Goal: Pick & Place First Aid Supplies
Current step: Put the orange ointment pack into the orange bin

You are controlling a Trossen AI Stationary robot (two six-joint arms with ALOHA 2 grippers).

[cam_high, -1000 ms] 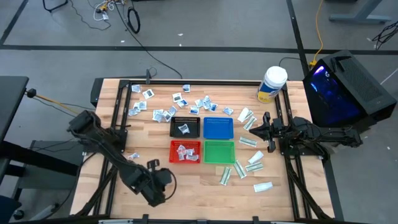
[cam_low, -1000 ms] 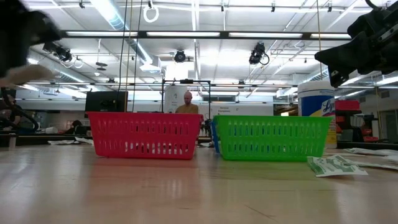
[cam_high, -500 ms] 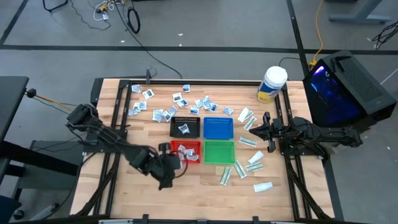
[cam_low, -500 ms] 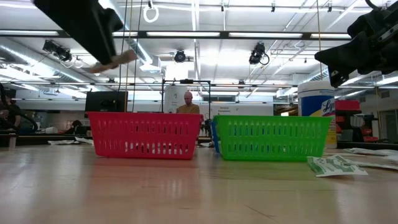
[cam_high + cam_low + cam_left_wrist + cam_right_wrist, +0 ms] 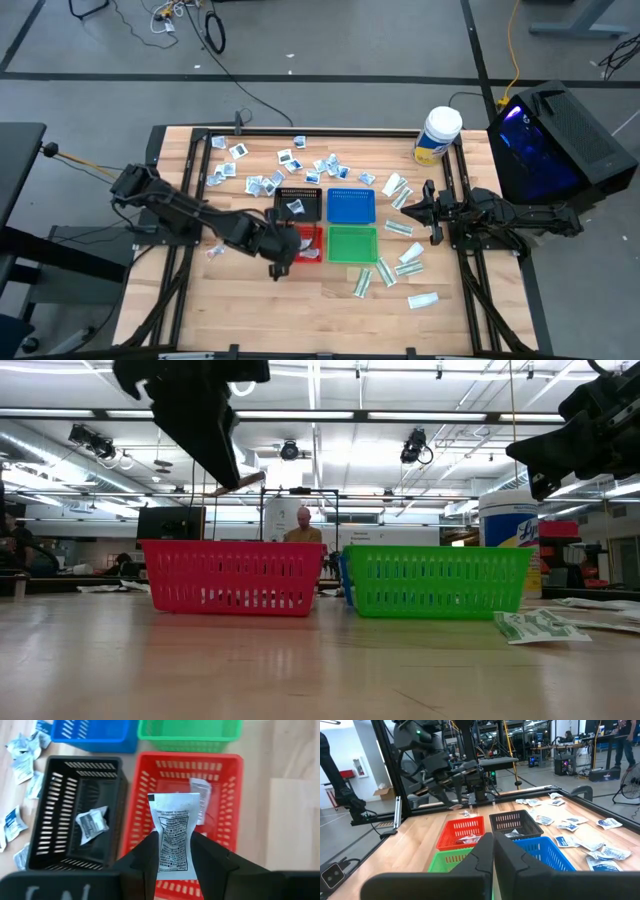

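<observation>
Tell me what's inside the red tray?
The red tray holds several white packets lying on its floor. The left hand hangs above it, holding another packet, which covers part of the floor, so more could be hidden there.

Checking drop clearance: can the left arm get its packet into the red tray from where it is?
Probably yes. The left gripper holds a narrow packet directly above the red tray, whose top is open, with several packets lying inside.
</observation>
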